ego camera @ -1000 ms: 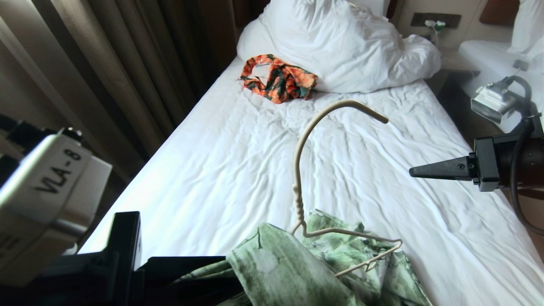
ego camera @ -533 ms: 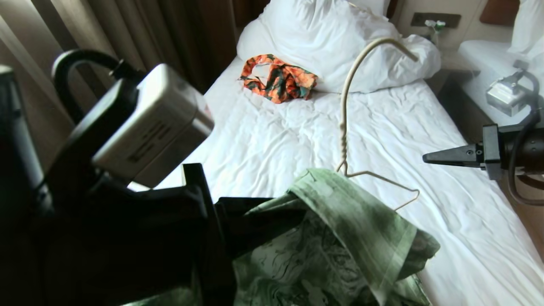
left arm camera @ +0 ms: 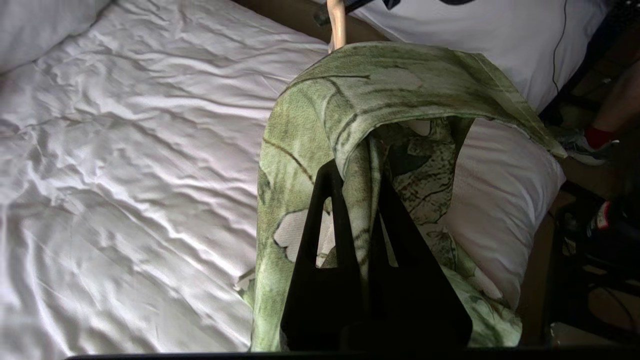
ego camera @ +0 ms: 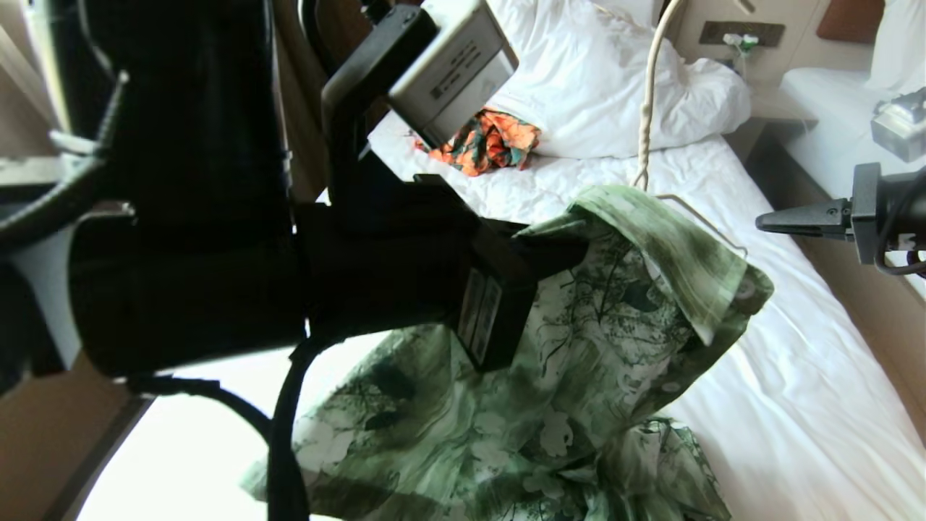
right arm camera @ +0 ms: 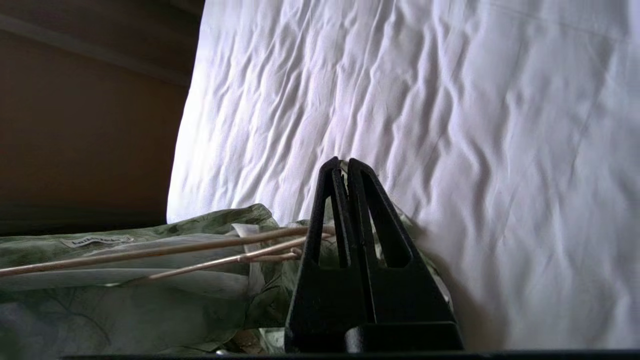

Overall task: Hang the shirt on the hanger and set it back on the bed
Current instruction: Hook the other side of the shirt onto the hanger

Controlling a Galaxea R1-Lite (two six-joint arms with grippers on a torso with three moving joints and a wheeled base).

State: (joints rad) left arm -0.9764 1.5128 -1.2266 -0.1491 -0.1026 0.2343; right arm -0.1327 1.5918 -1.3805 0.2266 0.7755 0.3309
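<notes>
The shirt (ego camera: 600, 318) is soft matt printed cloth, the hanger (ego camera: 649, 87) smooth cream-coated wire, the bed (ego camera: 796, 405) wrinkled white cotton-like sheet, both claws matt black plastic.

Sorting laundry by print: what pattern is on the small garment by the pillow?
The small garment is orange with dark green, seen best in the head view.

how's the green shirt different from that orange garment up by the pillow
The shirt is green with white flowers; the orange garment is orange and dark green. The shirt hangs lifted off the bed, pinched in the shut left claw with the hanger in it; the orange garment lies crumpled on the sheet, untouched. The shirt looks larger. Both are patterned.
</notes>
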